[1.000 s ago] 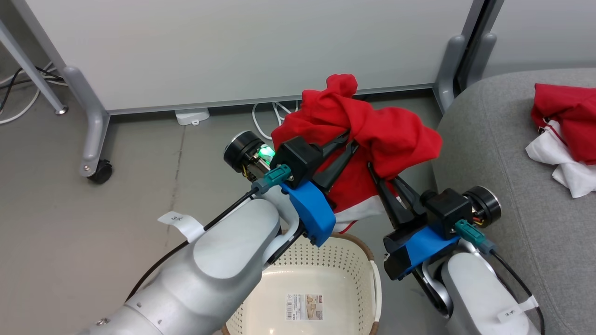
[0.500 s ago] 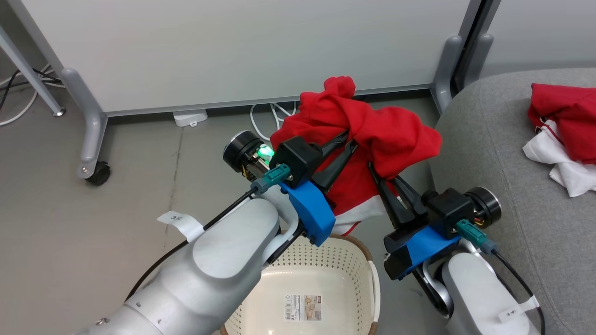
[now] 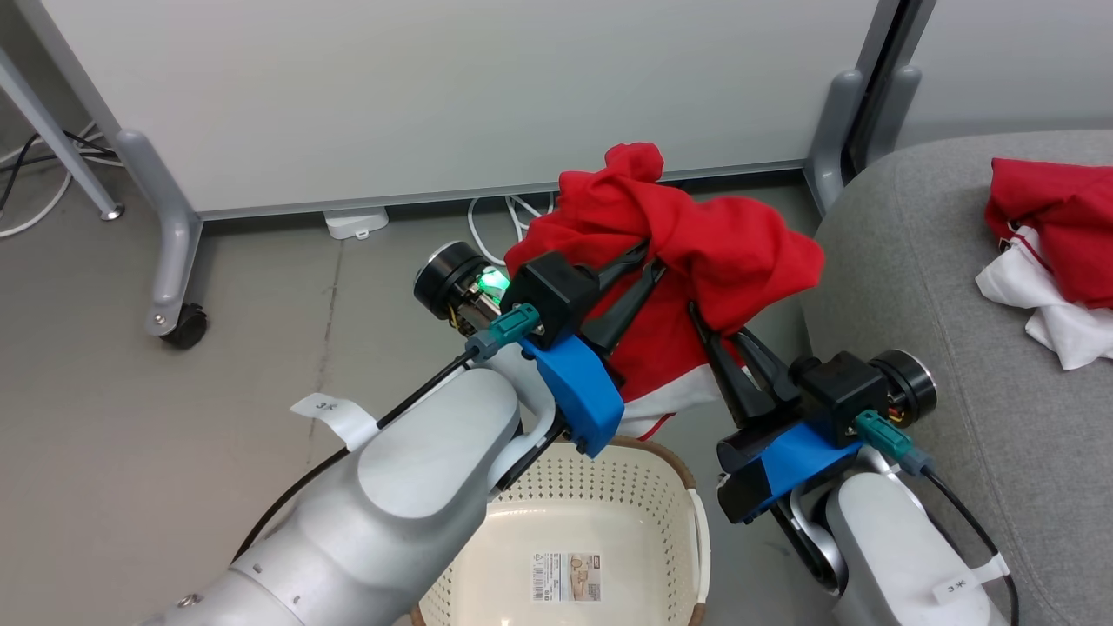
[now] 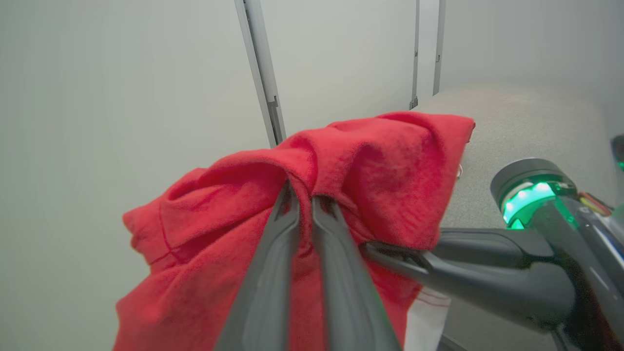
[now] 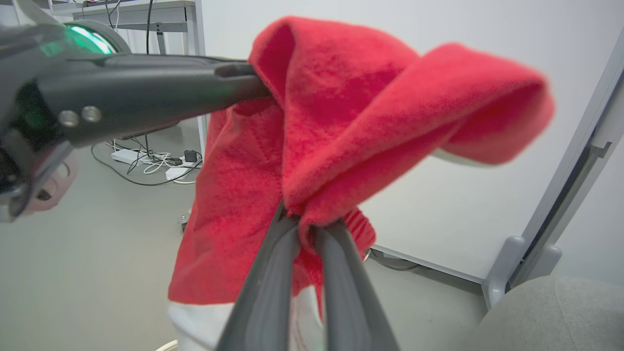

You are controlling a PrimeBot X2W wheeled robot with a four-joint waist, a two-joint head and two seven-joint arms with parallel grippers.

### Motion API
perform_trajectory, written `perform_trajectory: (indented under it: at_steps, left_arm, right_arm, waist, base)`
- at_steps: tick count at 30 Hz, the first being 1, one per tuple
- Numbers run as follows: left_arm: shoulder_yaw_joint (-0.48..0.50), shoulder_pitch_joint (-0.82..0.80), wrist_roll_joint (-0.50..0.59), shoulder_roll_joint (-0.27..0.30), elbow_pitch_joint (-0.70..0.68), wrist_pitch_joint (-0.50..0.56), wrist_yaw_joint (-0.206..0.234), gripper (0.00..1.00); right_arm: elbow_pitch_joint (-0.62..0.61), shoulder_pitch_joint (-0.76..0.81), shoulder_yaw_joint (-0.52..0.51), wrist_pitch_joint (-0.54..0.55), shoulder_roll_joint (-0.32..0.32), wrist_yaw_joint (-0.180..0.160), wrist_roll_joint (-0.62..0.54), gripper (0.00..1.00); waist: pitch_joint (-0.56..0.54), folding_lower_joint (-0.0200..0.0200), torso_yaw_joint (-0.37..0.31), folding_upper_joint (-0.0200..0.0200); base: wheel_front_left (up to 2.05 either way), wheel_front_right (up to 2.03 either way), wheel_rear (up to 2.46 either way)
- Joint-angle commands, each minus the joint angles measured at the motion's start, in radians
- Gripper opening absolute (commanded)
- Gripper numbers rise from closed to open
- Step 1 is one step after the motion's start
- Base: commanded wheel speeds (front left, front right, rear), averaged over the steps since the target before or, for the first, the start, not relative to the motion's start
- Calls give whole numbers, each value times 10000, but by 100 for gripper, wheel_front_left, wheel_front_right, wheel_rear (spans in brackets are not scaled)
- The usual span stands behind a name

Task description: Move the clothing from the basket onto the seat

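The basket (image 3: 669, 474) sits empty nearest. Above its far rim, the left hand (image 3: 648, 258) and right hand (image 3: 698, 315) each pinch a red garment (image 3: 722, 248), held aloft. The seat (image 3: 913, 296) lies just rightward, nearer the right arm, with the other garment (image 3: 1056, 230) already on it.

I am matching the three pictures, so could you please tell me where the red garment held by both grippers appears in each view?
Head view: the red garment, centre, slightly high, beyond the basket.
Left wrist view: centre, pinched by the left gripper.
Right wrist view: upper centre, pinched by the right gripper.
Shared landmark: the grey seat.
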Motion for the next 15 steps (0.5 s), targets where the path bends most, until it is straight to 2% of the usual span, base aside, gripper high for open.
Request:
perform_trajectory:
  at_steps: [1, 2, 15]
  left_arm:
    - [84, -27, 3, 3, 1, -49, 53, 92]
    - [98, -16, 39, 1, -2, -49, 79, 100]
    - [271, 119, 272, 25, -93, -50, 161, 100]
  right_arm:
    - [-32, 74, -11, -4, -27, 5, 26, 0]
    - [-36, 83, -17, -4, -27, 5, 33, 0]
    - [-137, 126, -122, -4, -45, 5, 65, 0]
  waist:
    - [-13, 0, 1, 0]
    - [-23, 0, 1, 0]
    - [13, 0, 8, 0]
  base:
    - [0, 0, 0]
    - [0, 0, 0]
    - [0, 0, 0]
